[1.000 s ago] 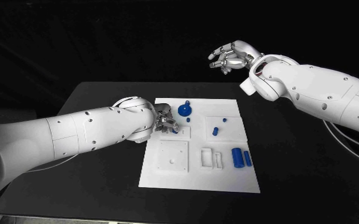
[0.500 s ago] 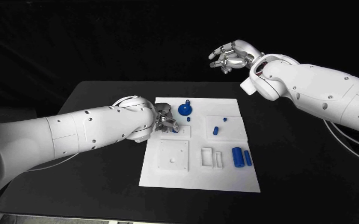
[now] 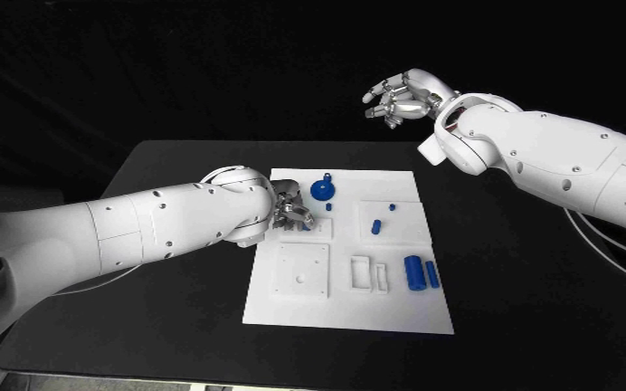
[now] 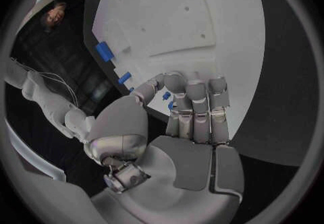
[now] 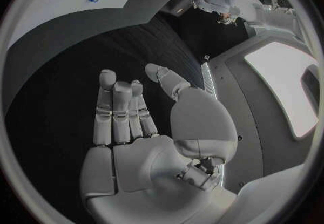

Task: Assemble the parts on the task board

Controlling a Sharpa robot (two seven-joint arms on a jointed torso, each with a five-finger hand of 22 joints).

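Left hand: the left hand (image 3: 289, 213) is lowered onto the left side of the task board (image 3: 392, 314), its fingers (image 4: 196, 106) curled over a small blue part (image 4: 165, 95). The part is seen between thumb and fingers in the left wrist view, and it is judged to be pinched.
Right hand: the right hand (image 3: 402, 100) is held high beyond the far edge of the table (image 3: 170, 319), well apart from the board, fingers partly curled and nothing carried.
Parts: a round blue disc (image 3: 322, 192) lies near the board's far end; a short blue peg (image 3: 375, 226) sits mid-board; two blue cylinders (image 3: 420, 274) lie side by side near the right edge.
Handling: the pieces are judged light, stiff and smooth, so slipping is likely under a loose pinch.
Hold: a grasp across the middle of each peg, thumb against fingertips, is advised; the disc is best taken by its rim.
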